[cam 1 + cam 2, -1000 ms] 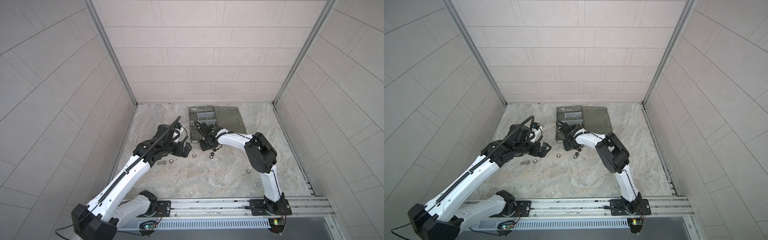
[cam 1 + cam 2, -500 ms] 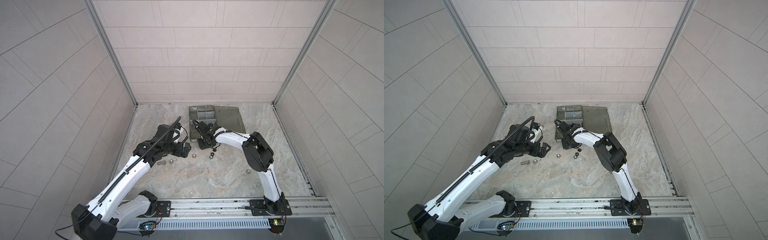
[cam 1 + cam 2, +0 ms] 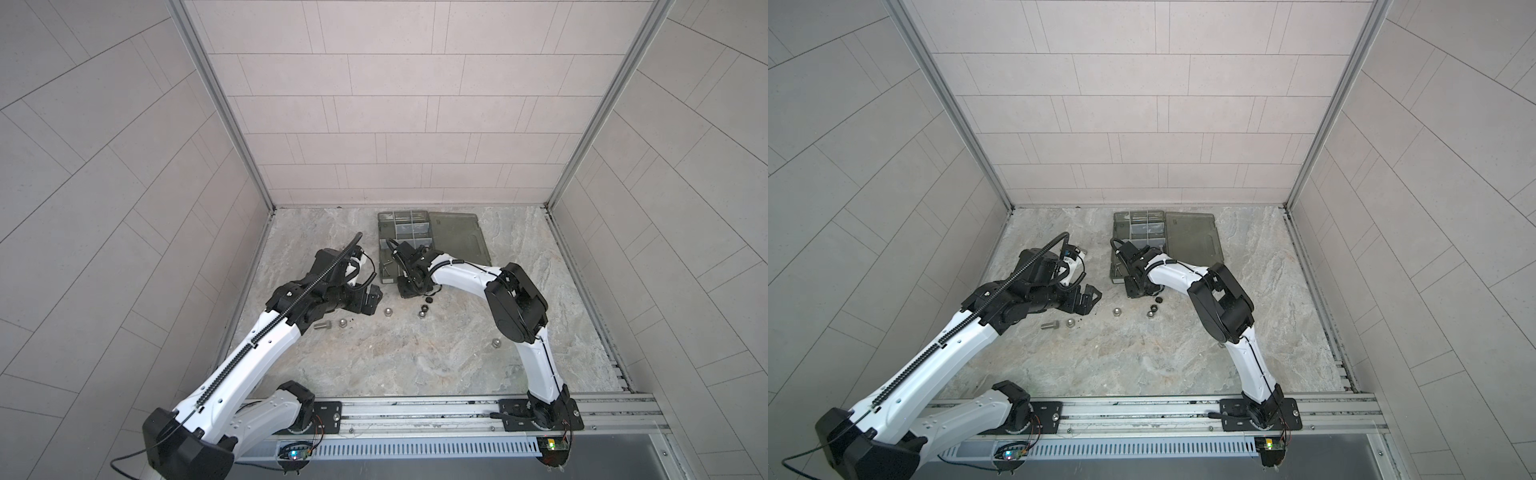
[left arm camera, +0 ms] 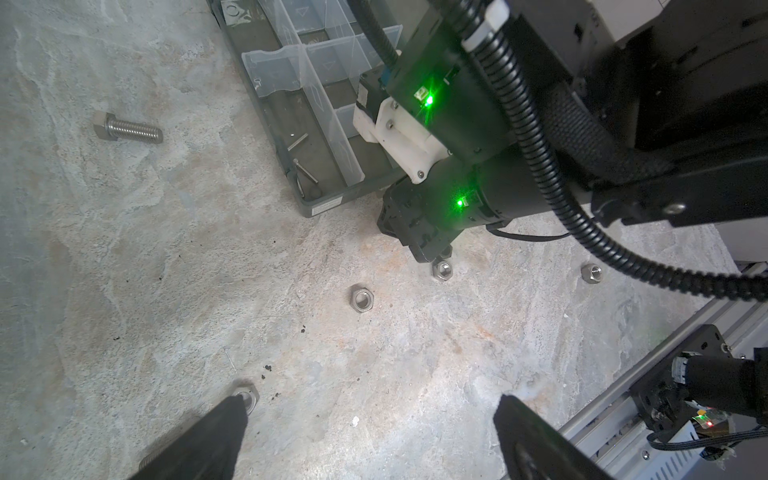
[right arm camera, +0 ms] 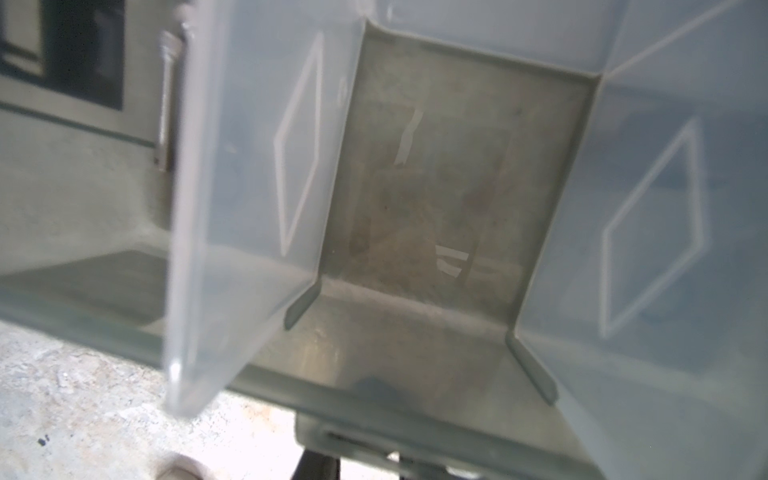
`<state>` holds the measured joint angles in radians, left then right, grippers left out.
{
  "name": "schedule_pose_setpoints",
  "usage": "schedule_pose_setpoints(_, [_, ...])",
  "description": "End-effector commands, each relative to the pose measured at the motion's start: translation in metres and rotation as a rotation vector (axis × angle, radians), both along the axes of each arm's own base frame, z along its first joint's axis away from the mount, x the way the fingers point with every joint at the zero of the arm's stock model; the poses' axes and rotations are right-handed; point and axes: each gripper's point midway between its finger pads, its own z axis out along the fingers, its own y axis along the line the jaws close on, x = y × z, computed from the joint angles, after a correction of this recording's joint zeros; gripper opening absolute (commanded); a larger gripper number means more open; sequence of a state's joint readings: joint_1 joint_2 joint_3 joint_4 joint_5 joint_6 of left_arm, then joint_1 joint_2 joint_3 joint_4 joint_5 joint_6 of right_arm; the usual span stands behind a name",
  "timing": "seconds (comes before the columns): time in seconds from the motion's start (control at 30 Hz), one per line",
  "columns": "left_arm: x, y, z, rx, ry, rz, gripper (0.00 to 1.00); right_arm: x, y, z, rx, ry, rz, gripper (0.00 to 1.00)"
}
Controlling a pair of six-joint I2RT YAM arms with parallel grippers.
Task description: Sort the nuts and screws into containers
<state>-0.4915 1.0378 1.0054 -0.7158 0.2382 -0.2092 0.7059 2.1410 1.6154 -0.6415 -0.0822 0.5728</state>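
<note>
Left fingers: my left gripper is spread wide and holds nothing, low over the table, with one silver nut half hidden behind a fingertip
Right fingers: my right gripper points down at the table just outside the near wall of the box; its tip is hidden, so I cannot tell whether it is apart, together or on something
Box: upper middle of both top views, with the lid lying flat open on its right
Sorted so far: a few thin screws lie in the near corner compartment; the compartment under my right wrist camera is bare, and I see no nuts in any part I can make out
Bolts out: a thick bolt lies left of centre in both top views, by my left forearm; the left wrist view shows a bolt apart from the box, which I judge to be a second one
Nuts out: a middle nut at centre, a black nut just beside my right gripper, a pair just below it, a lone nut right of centre
Progress: early, I judge; only the thin screws are in, and every nut and thick bolt I can see is on the table
</note>
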Motion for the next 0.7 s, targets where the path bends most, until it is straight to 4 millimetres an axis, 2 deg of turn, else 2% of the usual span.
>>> schedule_pose_setpoints(0.0, [-0.003, 0.002, 0.003, 0.006, -0.011, -0.001, 1.0, -0.001, -0.005, 0.04, 0.025, -0.041, -0.001, 0.15])
schedule_pose_setpoints(0.27, [0.0, 0.001, 0.007, 0.0, -0.018, 0.003, 1.0, 0.003, -0.013, 0.099, 0.039, -0.129, 0.011, 0.15])
schedule_pose_setpoints(0.4, [0.004, -0.001, 0.009, 0.0, -0.02, 0.004, 1.0, 0.008, -0.02, 0.121, 0.046, -0.165, 0.005, 0.15])
schedule_pose_setpoints(0.53, [0.011, -0.005, 0.011, 0.002, -0.02, -0.002, 1.0, 0.017, -0.031, 0.133, 0.05, -0.186, -0.014, 0.15])
schedule_pose_setpoints(0.67, [0.021, -0.013, 0.015, 0.001, -0.016, -0.015, 1.0, 0.03, -0.044, 0.128, 0.043, -0.177, -0.041, 0.15])
